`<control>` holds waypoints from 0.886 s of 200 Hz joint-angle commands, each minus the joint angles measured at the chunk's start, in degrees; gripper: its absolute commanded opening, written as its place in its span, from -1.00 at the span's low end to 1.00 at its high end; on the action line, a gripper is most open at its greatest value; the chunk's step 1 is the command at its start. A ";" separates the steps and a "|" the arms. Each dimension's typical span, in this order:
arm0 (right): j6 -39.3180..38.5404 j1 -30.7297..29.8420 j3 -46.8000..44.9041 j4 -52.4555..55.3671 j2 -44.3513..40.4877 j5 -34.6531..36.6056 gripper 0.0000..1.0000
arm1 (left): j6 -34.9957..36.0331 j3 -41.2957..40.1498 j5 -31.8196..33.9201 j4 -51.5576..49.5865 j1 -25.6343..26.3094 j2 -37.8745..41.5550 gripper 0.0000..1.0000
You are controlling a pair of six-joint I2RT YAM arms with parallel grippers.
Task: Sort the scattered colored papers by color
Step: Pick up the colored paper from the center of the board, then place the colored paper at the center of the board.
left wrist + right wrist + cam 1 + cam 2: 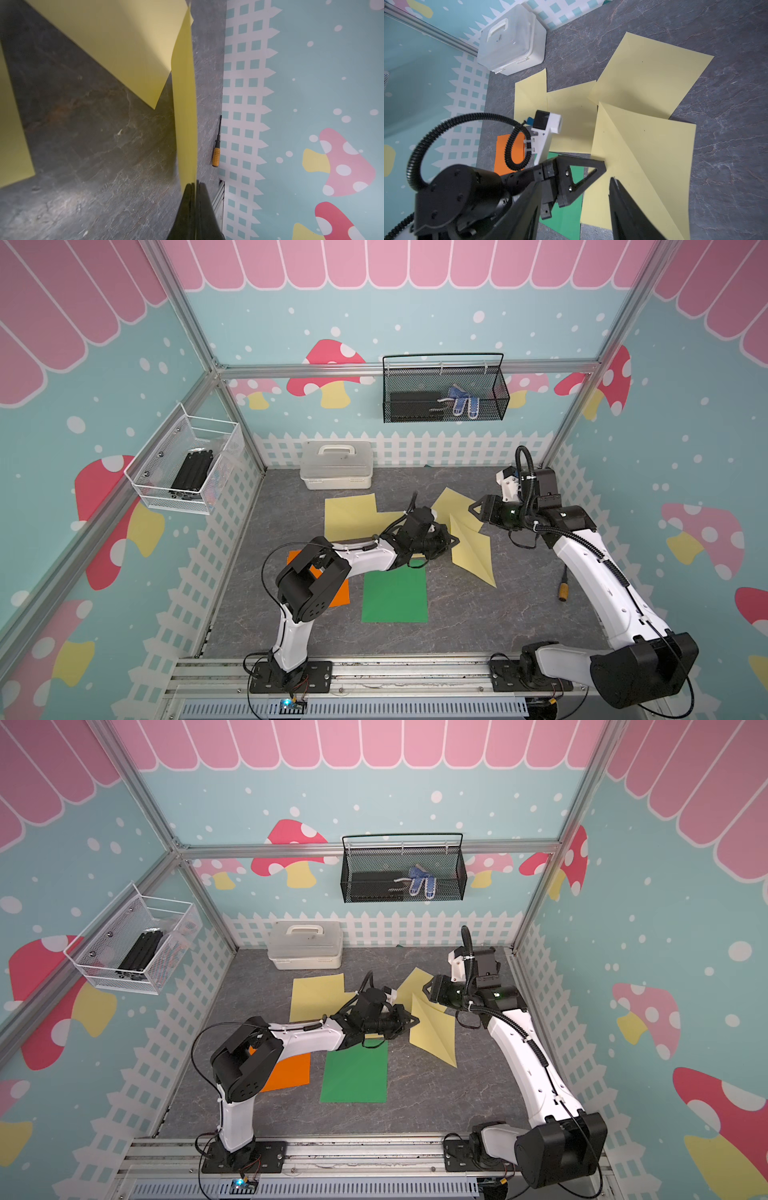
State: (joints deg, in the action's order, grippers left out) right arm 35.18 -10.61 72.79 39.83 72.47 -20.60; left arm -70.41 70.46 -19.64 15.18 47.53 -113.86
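Observation:
My left gripper (455, 540) is shut on the edge of a pale yellow paper (473, 556), which rises off the table with a fold across it. In the left wrist view that sheet (185, 104) stands on edge out of the closed fingertips (196, 184). My right gripper (473, 506) hovers open just behind this sheet, holding nothing; its fingers (623, 199) are spread wide above the paper. Three more yellow papers (349, 514) (451, 499) lie flat behind and to the left. A green paper (395, 593) and an orange paper (338, 595), partly under the left arm, lie nearer the front.
A white lidded box (336, 470) stands at the back wall. A screwdriver with an orange handle (564, 587) lies by the right wall. A black mesh basket (444, 389) and a white wire basket (187, 460) hang on the walls.

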 commanded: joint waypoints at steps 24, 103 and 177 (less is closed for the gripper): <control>1.47 -0.38 -3.28 -0.36 -2.69 -1.30 0.12 | -9.77 -5.74 11.78 5.87 7.59 1.36 -1.00; 2.35 -0.40 -7.64 -1.20 -7.22 -2.08 0.13 | -20.02 -7.52 22.40 6.35 14.49 -3.31 -1.00; 2.09 -0.37 -7.93 -1.15 -7.65 -2.41 0.15 | -23.34 -7.37 22.77 5.84 16.62 -5.91 -1.00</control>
State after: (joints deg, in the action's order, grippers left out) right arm 36.93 -10.61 65.63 39.31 65.28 -22.57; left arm -91.07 63.37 1.56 20.40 63.42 -119.04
